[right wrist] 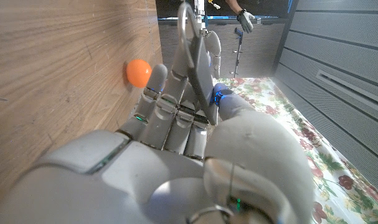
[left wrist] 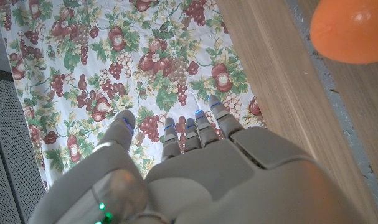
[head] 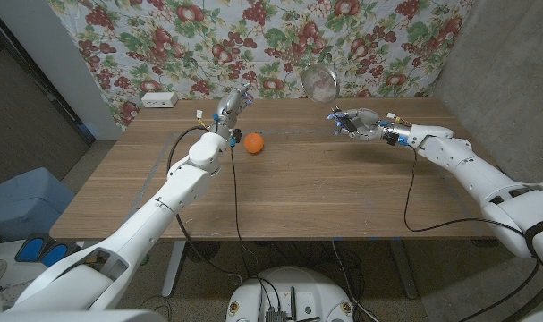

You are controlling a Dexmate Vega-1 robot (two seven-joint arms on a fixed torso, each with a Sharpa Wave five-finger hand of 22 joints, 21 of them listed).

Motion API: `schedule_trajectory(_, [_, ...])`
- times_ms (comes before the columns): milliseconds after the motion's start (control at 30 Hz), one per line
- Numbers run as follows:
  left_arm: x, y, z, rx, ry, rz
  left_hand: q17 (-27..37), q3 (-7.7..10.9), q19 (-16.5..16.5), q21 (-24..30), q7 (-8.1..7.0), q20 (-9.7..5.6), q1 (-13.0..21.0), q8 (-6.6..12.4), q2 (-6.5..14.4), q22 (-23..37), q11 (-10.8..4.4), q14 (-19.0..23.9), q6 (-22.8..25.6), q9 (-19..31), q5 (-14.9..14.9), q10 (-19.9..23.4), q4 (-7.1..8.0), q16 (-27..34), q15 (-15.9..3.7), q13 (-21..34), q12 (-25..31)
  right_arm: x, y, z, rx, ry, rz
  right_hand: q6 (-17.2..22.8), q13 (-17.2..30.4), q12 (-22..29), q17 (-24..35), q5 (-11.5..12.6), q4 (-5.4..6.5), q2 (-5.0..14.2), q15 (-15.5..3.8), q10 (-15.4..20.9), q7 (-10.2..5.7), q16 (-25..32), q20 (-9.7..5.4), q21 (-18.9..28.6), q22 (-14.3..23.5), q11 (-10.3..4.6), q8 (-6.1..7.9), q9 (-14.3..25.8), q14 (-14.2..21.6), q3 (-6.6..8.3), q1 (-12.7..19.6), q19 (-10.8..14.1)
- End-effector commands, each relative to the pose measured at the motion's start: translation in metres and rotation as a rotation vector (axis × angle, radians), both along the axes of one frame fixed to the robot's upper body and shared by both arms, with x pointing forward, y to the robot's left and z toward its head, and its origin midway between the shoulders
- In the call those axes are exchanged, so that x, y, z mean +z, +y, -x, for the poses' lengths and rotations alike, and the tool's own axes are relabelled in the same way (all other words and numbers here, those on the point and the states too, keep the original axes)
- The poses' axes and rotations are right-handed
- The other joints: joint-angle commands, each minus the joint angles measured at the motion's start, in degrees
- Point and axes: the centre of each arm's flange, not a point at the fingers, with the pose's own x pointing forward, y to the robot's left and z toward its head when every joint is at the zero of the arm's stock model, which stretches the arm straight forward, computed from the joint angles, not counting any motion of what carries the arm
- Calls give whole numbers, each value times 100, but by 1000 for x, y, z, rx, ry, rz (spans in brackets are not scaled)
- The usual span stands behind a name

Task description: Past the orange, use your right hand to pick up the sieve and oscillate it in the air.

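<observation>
An orange [head: 254, 143] lies on the wooden table [head: 298, 192], left of centre. Beyond it and to the right, a round metal sieve [head: 320, 83] is up in the air in front of the floral cloth. My right hand [head: 356, 122] grips its handle above the table's far right part. In the right wrist view the fingers of my right hand [right wrist: 176, 124] wrap the sieve's handle [right wrist: 195, 56], with the orange [right wrist: 139, 73] behind them. My left hand [head: 233, 105] hovers just behind the orange, fingers straight and apart, holding nothing. The left wrist view shows my left hand [left wrist: 195, 162] and the orange [left wrist: 350, 28].
A white box [head: 158, 99] sits at the table's back left corner. A floral cloth [head: 253, 36] hangs behind the table. A blue bin [head: 21, 201] stands on the floor at the left. Black cables [head: 412, 197] trail from both arms over the table.
</observation>
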Motion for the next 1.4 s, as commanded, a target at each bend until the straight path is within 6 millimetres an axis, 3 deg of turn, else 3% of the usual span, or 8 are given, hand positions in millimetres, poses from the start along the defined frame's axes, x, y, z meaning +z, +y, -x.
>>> schedule_trajectory(33, [0, -2, -1, -27, -10, -3, -17, 85, 12, 52, 176, -118, -21, -28, -22, -3, -242, -117, -66, -18, -19, 32, -22, -23, -156, -5, -6, -5, -3, 3, -86, 32, 134, 61, -30, -16, 0, -5, -29, 115, -412, 125, 114, -7, -897, 60, 35, 22, 44, -1, 539, -27, 90, 88])
schedule_trajectory(233, [0, -1, -3, -50, -13, 2, 16, 197, -185, -27, 269, -266, -216, -65, 208, -15, -213, -416, -244, -40, -42, -136, 236, -38, -140, -28, -75, -5, -2, 3, -113, 49, 212, 69, -73, -41, -15, -25, -63, 119, -411, 180, 180, -2, -894, 100, 35, 48, 42, -15, 624, -21, 129, 146])
schedule_trajectory(667, [-1, 0, -6, -71, -42, 24, 16, 361, -552, -172, 187, -356, -480, -76, 283, -69, -242, -785, -492, -56, -6, -448, 607, -36, -180, -58, -121, -4, 2, 3, -160, 78, 364, 59, -59, -58, -52, -54, -113, 115, -407, 218, 258, -25, -889, 143, 24, 90, 28, -40, 711, 1, 193, 216])
schedule_trajectory(1133, [0, 3, -8, -72, -46, 25, 8, 402, -594, -181, 174, -383, -558, -77, 249, -83, -248, -860, -558, -60, 2, -517, 706, -33, -200, -63, -120, 3, 8, 1, -156, 108, 526, -2, 37, -86, -30, -61, -120, 98, -407, 139, 255, -57, -885, 144, 6, 89, 0, -65, 723, 22, 217, 224])
schedule_trajectory(1400, [1, 4, -9, -72, -43, 23, -2, 422, -590, -177, 185, -386, -579, -68, 228, -89, -248, -857, -557, -61, 5, -527, 725, -25, -200, -64, -112, 4, 8, -2, -145, 148, 619, -83, 125, -91, -18, -52, -95, 79, -406, 69, 135, -98, -883, 122, -3, 36, -24, -70, 673, 15, 193, 192])
